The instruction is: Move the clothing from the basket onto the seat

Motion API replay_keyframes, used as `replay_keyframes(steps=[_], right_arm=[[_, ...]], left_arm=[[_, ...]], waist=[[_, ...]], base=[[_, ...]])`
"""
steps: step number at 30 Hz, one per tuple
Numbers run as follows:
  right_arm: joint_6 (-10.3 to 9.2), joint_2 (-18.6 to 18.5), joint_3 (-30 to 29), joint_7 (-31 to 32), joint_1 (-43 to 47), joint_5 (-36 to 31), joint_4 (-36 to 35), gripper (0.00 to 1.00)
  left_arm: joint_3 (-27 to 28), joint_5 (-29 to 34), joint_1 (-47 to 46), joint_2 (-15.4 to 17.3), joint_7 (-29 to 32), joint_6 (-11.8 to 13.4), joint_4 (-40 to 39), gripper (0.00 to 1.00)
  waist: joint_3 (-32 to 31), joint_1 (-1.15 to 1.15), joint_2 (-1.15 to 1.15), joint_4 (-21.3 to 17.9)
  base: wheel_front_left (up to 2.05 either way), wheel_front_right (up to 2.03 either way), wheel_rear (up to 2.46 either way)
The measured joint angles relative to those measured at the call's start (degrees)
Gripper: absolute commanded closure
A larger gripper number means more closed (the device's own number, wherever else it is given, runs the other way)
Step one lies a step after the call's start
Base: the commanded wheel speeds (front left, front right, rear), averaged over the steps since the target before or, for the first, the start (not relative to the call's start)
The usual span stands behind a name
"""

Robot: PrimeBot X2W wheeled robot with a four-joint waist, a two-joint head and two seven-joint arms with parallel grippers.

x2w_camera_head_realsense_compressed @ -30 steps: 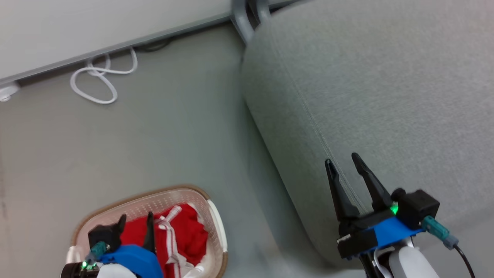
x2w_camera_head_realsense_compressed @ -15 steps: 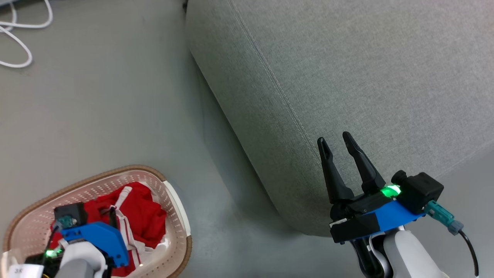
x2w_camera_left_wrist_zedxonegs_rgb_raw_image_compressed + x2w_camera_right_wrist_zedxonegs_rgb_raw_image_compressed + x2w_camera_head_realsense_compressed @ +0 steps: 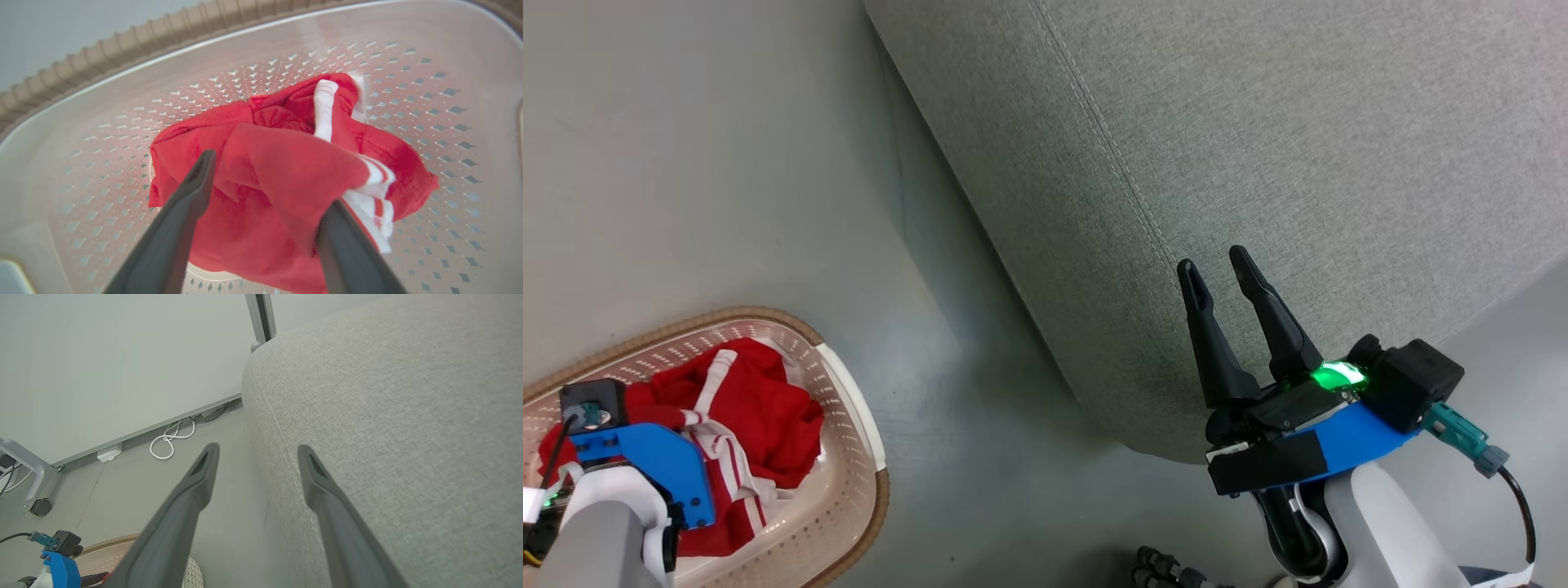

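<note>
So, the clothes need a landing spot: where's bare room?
The seat top is bare beyond the right gripper at its near corner. The floor between basket and seat is free. Crowded: the basket, holding clothing and the open left gripper.

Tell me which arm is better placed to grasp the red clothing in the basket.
Left. The left gripper hangs open inside the laundry basket, with a fold of the red clothing between its fingers. The right gripper, also open, is over the edge of the grey seat, away from the garments.
</note>
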Motion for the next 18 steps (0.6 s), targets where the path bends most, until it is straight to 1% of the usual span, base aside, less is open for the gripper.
replay_keyframes(steps=[5, 9, 10, 11, 12, 18], right_arm=[[0.00, 0.0, 0.9, 0.0, -0.7, 1.3, -0.7, 0.00], [0.00, 0.0, 1.1, 0.0, -1.6, 2.2, -1.2, 0.00], [-0.01, 0.0, 1.1, 0.0, -1.8, 2.3, -1.4, 0.00], [0.00, 0.0, 1.1, 0.0, -1.9, 2.5, -1.4, 0.00], [-0.01, 0.0, 1.1, 0.0, -2.0, 2.6, -1.5, 0.00], [0.00, 0.0, 1.0, 0.0, -3.0, 2.6, -1.4, 0.00]], left_arm=[[-0.3, 0.3, -1.3, 1.7, 4.6, 1.1, 0.8, 0.00], [-1.2, 1.0, -2.3, 2.8, 7.0, 1.9, 0.4, 0.00], [-1.4, 1.1, -2.4, 2.9, 7.3, 2.1, 0.1, 0.23], [-1.5, 1.2, -2.7, 3.0, 8.0, 2.2, 0.0, 0.92], [-1.4, 1.0, -2.8, 3.0, 8.8, 2.2, 0.0, 1.00], [-1.5, 0.2, -3.5, 2.9, 10.5, 1.7, -0.8, 1.00]], waist=[[2.6, 0.00, 0.00, -0.8], [4.4, 0.00, 0.00, -1.1], [4.8, 0.00, 0.00, -1.1], [5.1, 0.00, 0.00, -1.0], [5.3, 0.00, 0.00, -1.0], [5.6, 0.00, 0.00, -0.2]], base=[[0.00, 0.00, 0.00], [0.00, 0.00, 0.00], [0.00, 0.00, 0.00], [0.00, 0.00, 0.00], [0.00, 0.00, 0.00], [0.00, 0.00, 0.00]])
